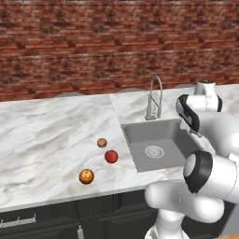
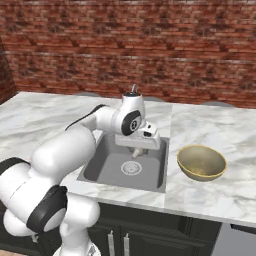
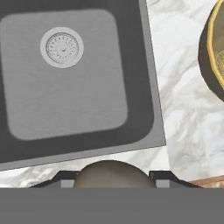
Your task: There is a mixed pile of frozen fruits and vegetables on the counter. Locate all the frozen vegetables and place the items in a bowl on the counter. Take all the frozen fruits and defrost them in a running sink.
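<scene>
Grey sink (image 3: 65, 78) sat under the tool (image 3: 113, 175)
Tool gripped the pale mushroom (image 3: 113, 174) tight; bowl (image 2: 201, 162) stood beside the sink on the counter (image 1: 42, 135)

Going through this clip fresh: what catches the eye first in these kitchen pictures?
The white arm bent over the steel sink, its gripper shut on a pale mushroom above the basin's edge. Left of the sink, three small balls lie apart on the marble counter: a red ball, a brownish-orange ball and a larger orange ball. Right of the sink stands a wide tan bowl.
</scene>
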